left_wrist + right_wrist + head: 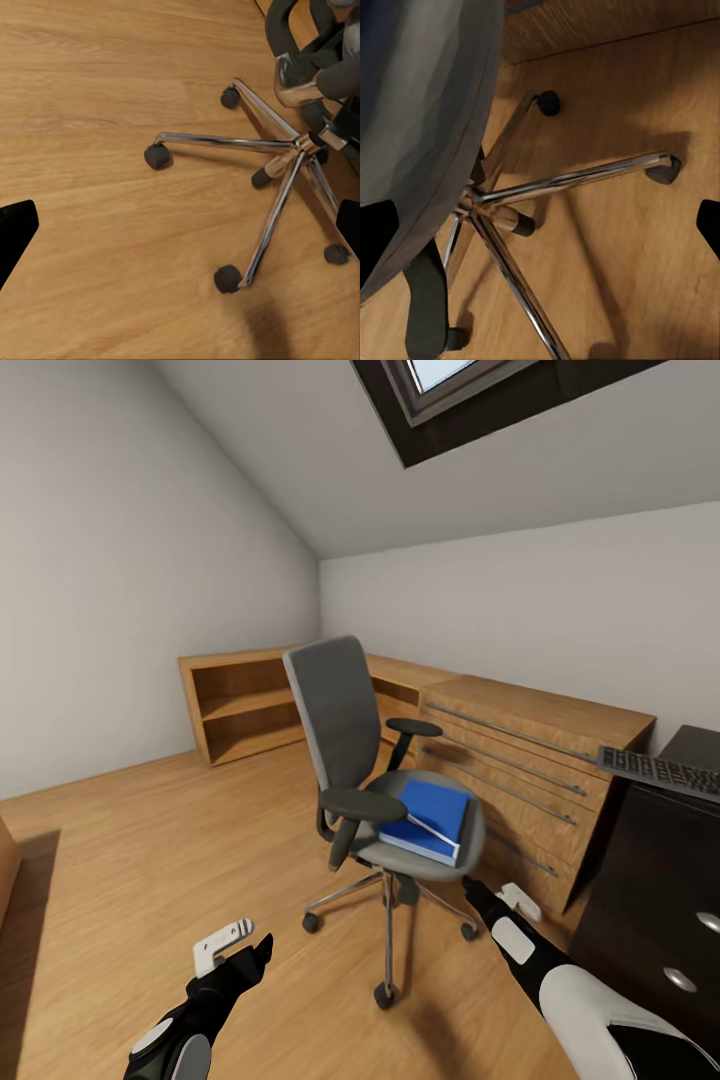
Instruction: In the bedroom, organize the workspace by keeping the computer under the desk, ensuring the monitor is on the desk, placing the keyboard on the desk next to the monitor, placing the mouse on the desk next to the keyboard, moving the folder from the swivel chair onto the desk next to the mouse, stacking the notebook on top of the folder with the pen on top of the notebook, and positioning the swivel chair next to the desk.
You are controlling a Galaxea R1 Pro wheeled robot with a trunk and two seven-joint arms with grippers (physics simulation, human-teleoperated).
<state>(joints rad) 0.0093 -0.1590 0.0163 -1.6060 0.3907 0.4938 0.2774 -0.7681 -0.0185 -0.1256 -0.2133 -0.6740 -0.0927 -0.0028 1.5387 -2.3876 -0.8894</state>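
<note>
Warm wooden floorboards (150, 840) run under a sloped white ceiling with a skylight (470, 390) cut off at the top edge. Mid-room stands the swivel chair (345, 730) — grey padded back, black oval armrests, a chrome five-legged base on small dark wheels. On its seat lies the folder (430, 820), thick and bright blue with white page edges, tilted a little toward the seat's right rim. Behind the chair sit a light wooden chest (520, 760) with long bar handles and an open wooden shelf unit (240, 705). At the far right the black desk (660, 880) is cropped by the frame; two round silver knobs show on its drawer front, and the keyboard (660, 768) rests on top, partly cut off.

Low in front, the left gripper (240, 945) hangs over bare floor, its fingers spread apart. The right gripper (485, 890) sits just beside the seat's front edge, fingers likewise parted; in its wrist view the grey seat looms close and blurred.
</note>
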